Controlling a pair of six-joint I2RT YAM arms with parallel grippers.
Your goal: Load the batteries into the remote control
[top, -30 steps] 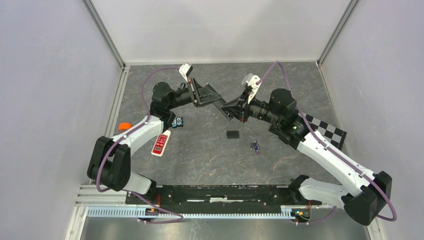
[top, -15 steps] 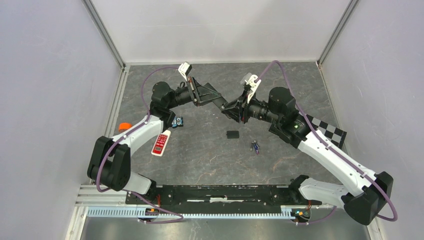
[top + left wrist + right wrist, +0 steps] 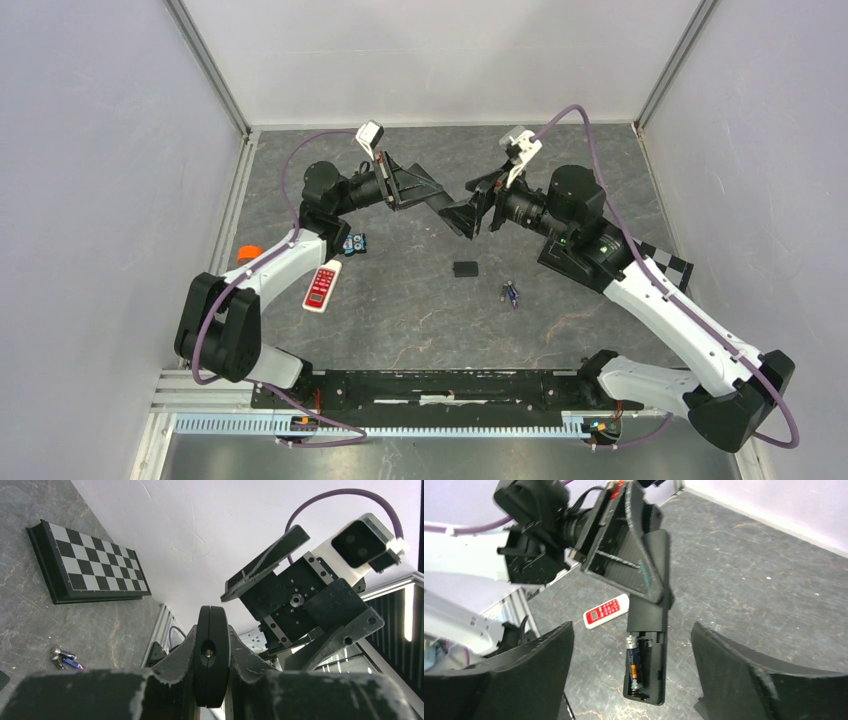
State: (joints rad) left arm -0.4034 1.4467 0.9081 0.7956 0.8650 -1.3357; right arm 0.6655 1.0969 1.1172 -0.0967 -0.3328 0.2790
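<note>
Batteries, tiny slim purple cells with silvery ends (image 3: 511, 293), lie on the grey table (image 3: 400, 310). Left gripper (image 3: 440, 203) squeezes the long black remote control (image 3: 656, 615); right gripper (image 3: 472, 208) stands wide apart. They look light and rolly; pinch one round its middle.

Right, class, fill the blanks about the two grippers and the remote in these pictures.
The left gripper holds the ___ remote.
The right gripper has its jaws ___.
The remote's open compartment holds ___ battery.
Missing words: black, open, one.
</note>
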